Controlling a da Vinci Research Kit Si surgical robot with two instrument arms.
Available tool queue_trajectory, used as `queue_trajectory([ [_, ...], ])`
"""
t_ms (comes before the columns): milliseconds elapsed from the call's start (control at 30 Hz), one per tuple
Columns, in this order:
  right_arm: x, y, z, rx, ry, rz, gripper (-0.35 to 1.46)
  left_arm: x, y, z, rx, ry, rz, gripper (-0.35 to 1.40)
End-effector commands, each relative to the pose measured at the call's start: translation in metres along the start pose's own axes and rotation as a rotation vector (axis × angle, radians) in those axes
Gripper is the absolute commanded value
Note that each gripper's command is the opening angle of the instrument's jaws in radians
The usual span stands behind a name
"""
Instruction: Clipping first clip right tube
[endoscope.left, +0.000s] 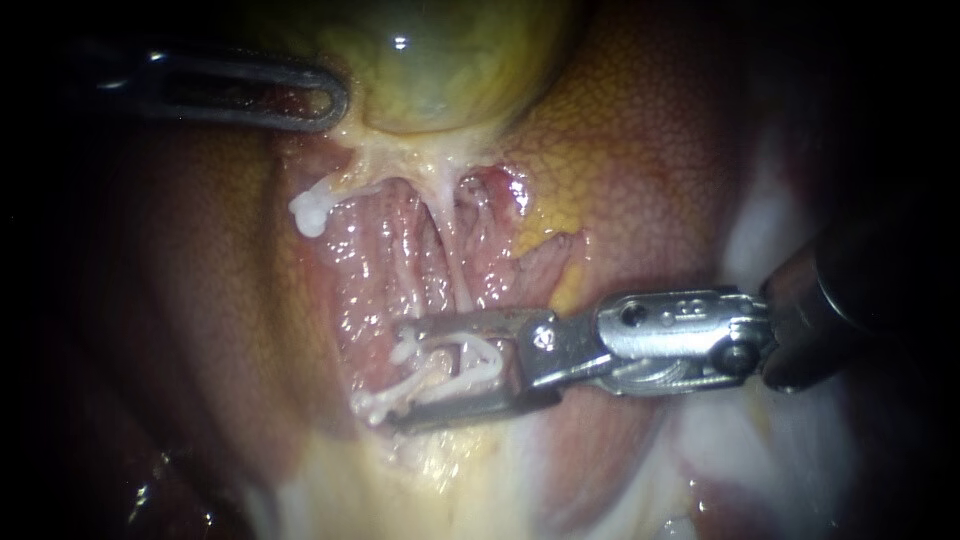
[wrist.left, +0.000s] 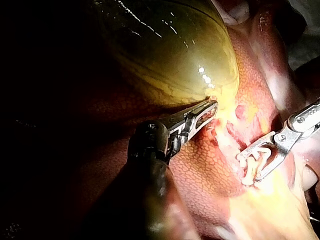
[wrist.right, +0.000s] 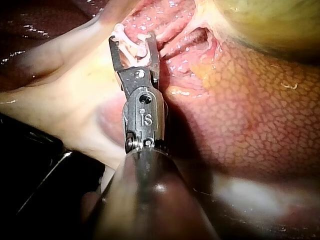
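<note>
Looking through the endoscope, you have the right instrument (endoscope.left: 398, 375) with jaws spread and the pale tube (endoscope.left: 480, 350) lying between them, crossing their length as it runs down from the gallbladder (endoscope.left: 440, 60). From the left wrist, the left instrument (wrist.left: 212, 107) pinches the gallbladder's lower edge, well apart from the tube. From the right wrist, the tube again lies across the spread jaws, but drawing back with them still open looks like your next move.

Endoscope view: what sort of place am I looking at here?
Likely a surgical bench, seen close up: a yellow-green gallbladder lies against mottled liver, the left instrument rests at its edge, and the right instrument has its jaws open around a pale tube.
</note>
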Motion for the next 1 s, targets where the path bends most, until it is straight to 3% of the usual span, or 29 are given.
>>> queue_trajectory([
  [33, 0.0001, -0.0001, 0.0000, 0.000, 0.000, 0.001, 0.39, 0.0000, 0.0000, 0.0000, 0.001, 0.000, 0.000, -0.35],
  [533, 0.0030, -0.0021, -0.0038, 0.025, 0.017, 0.016, 0.42, 0.0001, 0.0003, -0.0006, 0.002, 0.001, 0.001, -0.35],
  [800, 0.0026, -0.0021, -0.0065, 0.043, 0.018, 0.017, 0.42, 0.0001, 0.0003, -0.0007, 0.002, 0.001, 0.002, -0.35],
  [1000, 0.0017, -0.0011, -0.0079, 0.037, 0.017, 0.014, 0.42, 0.0001, 0.0003, -0.0007, 0.003, 0.001, 0.002, -0.35],
])
